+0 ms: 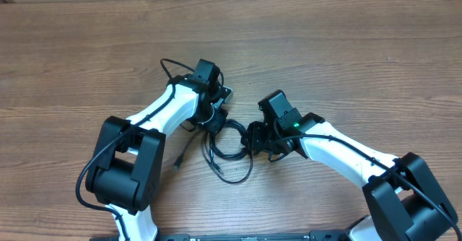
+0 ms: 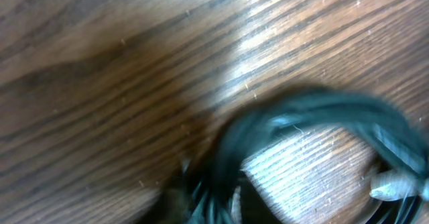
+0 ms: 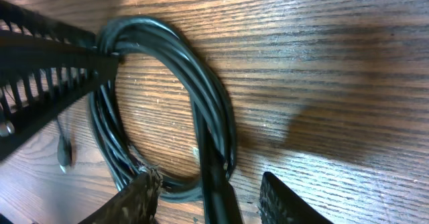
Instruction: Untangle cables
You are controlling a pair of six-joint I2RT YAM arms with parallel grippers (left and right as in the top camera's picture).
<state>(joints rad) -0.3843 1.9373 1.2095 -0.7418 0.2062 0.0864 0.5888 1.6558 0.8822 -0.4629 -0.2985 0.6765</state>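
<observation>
So, overhead: the cables (image 1: pixel 229 149) lie coiled on the table (image 1: pixel 346 46), left gripper (image 1: pixel 219 113) and right gripper (image 1: pixel 254 136) close on either side; open wood beyond, edges well off. Left wrist: blurred cables (image 2: pixel 301 113), claw state cannot tell. Right wrist: jaws spread astride the coil; better pinch one strand, draw outward slowly.

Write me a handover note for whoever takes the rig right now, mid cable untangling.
Left gripper: down at the coil's edge. Its own view is blurred, so I cannot tell how the jaws stand.
Right gripper: open, fingers straddling the bundled strands, not clamped.
Cables: one coiled bundle on the table between the arms, with loose strands trailing toward the base. One plug end lies free on the left arm's side.
Done: nothing separated yet.
Left: grip, draw the strands apart, lay each out singly.
</observation>
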